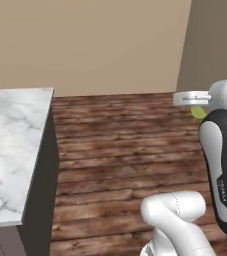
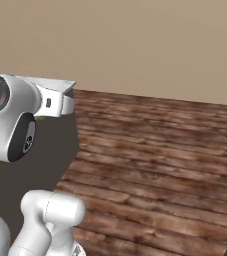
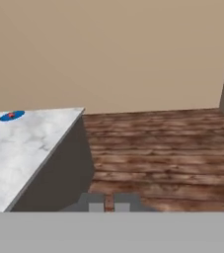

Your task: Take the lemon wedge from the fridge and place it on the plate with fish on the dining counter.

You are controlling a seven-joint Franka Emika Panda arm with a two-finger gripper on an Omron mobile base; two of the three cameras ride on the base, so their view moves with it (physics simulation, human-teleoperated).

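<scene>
Hand view looks along the pincer (image 3: 108,203), whose two grey fingertips (image 3: 94,202) stand close together at the bottom with only a narrow slit between them; whether anything sits in that slit cannot be told from here. Far off on the left, the plate with fish (image 3: 12,115) lies flat on the dining surface (image 3: 29,148), near its far edge, with a small red-pink piece at its middle. The marble slab ends in a straight right edge with a dark side panel dropping below it, and to the right of that edge bare wooden floor (image 3: 163,148) runs to the tan wall.

Left base view shows the white hand held high at the right, and a bit of the yellow-green lemon wedge (image 1: 199,112) shows just under it, against the dark arm link. The same marble slab fills the left side, well apart from the arm, with open plank floor between them.

Right base view shows the hand against the dark side panel, a sliver of green just beneath it
</scene>
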